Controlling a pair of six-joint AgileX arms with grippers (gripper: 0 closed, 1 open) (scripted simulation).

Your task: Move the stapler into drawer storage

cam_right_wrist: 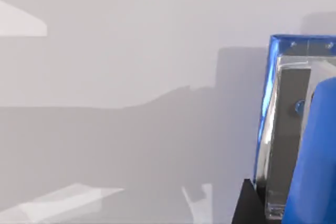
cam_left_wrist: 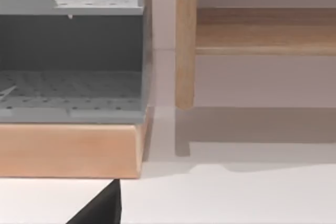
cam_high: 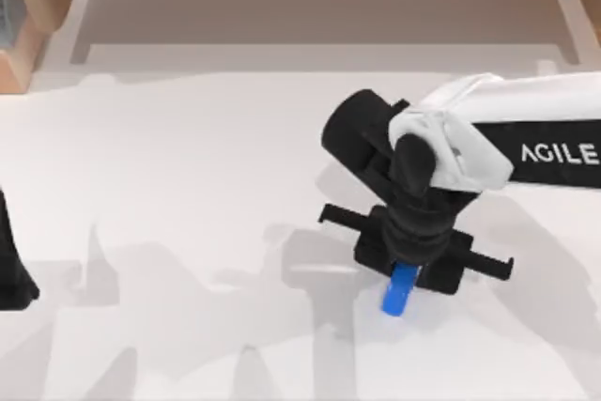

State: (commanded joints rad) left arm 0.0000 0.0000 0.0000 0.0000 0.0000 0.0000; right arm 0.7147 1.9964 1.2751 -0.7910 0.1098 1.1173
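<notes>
Right tool (cam_high: 406,274) down, left arm (cam_high: 13,265) parked

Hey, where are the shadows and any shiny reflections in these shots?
Top view: soft grey shadows spread over the white table left of the right gripper, which sits over the stapler. Right wrist view: a broad shadow crosses the table, and the stapler's metal face glints. Left wrist view: the wooden post casts a shadow.

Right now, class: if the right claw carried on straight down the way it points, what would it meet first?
The right claw points down at the white table, with the blue stapler directly under it. It would likely meet the stapler first, though whether they already touch is unclear.
</notes>
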